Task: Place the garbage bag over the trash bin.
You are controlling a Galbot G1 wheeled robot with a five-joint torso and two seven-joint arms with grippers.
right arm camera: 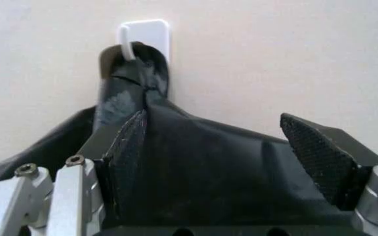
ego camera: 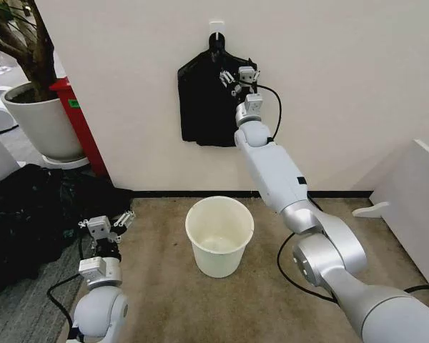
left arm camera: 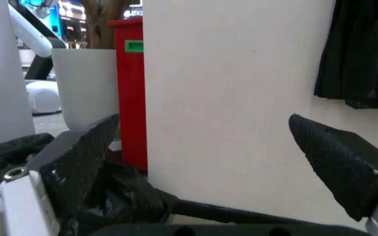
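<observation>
Both grippers gape released: right gripper (ego camera: 236,76) at the hanging bag bundle (ego camera: 206,107); left gripper (ego camera: 106,224) near-left of the trash bin (ego camera: 219,236).

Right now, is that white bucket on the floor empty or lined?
Empty and upright: the trash bin shows its bare cream inside, no bag over its rim.

The trash bin (ego camera: 219,236) is showing creamy white. The bundle of bags (ego camera: 209,103) on the wall is looking shiny black, and its hook (right arm camera: 145,35) is white. The heap of plastic (ego camera: 28,214) on the floor is black too. The box (left arm camera: 130,88) is glowing red with a green patch. The plant pot (ego camera: 43,125) is white. The floor (ego camera: 272,286) is showing brown.
</observation>
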